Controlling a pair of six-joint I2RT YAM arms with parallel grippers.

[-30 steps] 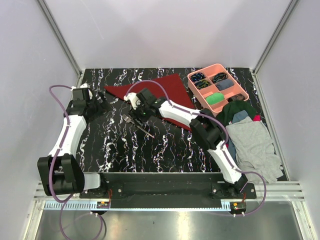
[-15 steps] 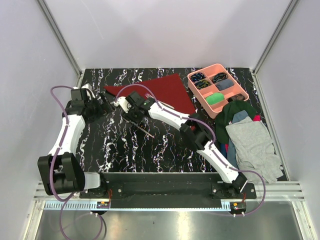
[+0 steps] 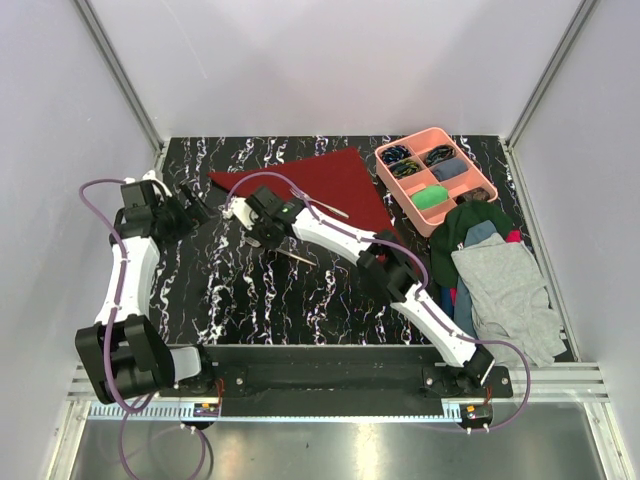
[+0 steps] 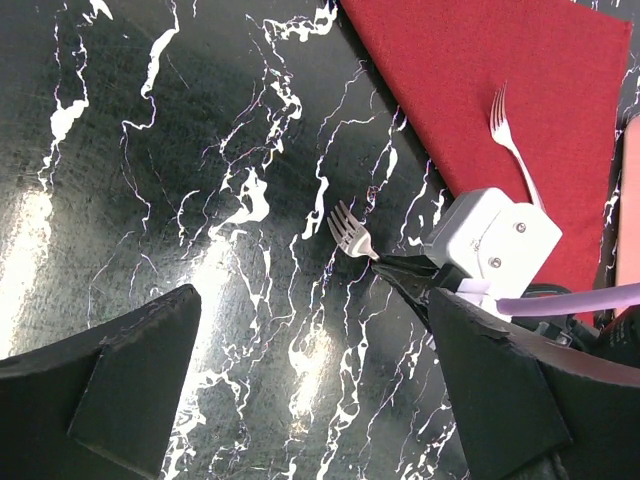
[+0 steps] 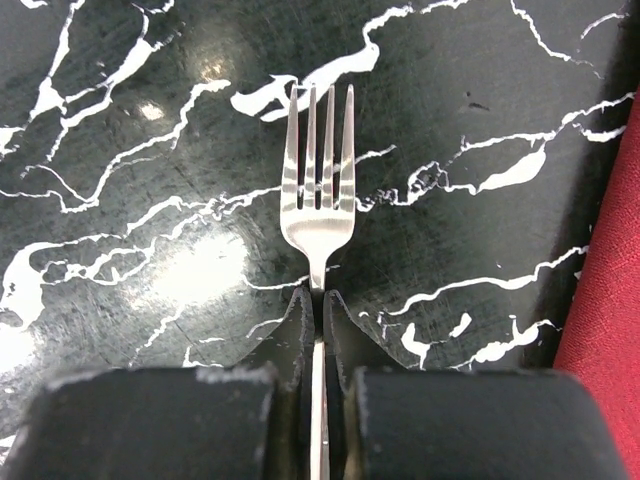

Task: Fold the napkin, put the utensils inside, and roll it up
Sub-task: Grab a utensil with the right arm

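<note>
Your right tool (image 5: 318, 305) is pressed together on the neck of a fork (image 5: 318, 190), just behind the tines, with the handle running back between the jaws. You have it by the narrow part, which I judge gives a firm pinch and keeps the tines pointing straight ahead for laying down. The fork sits over bare counter (image 3: 330, 300), just beside the napkin's left edge. You cannot tell from these views whether its tines have left the surface.

Your left tool (image 4: 315, 385) is spread wide and empty, hovering over the counter to the left of that fork and apart from it. It looks parked there to keep the lane clear, and it is well placed to pin cloth when the roll begins.

Farther out, the napkin (image 3: 330, 180) lies flat as a triangle, so the fold appears done. A second fork (image 3: 327, 208) already rests on it, close to the long near edge and roughly in line with it. That placement makes sense: the roll can start from that edge and trap the cutlery early. Carry the pinched fork alongside it.

Beyond, at the far right, a pink tray (image 3: 469, 160) stands apart from the napkin; leave it alone.
</note>
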